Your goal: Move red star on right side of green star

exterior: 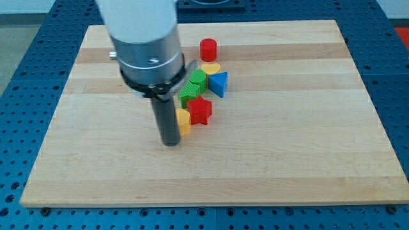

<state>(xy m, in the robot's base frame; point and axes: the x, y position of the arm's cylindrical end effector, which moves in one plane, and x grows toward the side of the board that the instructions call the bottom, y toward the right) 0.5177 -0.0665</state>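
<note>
In the camera view, my tip (170, 142) was seen resting on the counter (287, 153), touching the left side of a yellow block (184, 121). No gripper was fitted, only the rod. The red star (200, 110) lay just right of the yellow block, below the green star (189, 93). A green block (199, 79), blue triangle (218, 83), yellow heart (210, 67) and red cylinder (208, 48) were clustered above.
</note>
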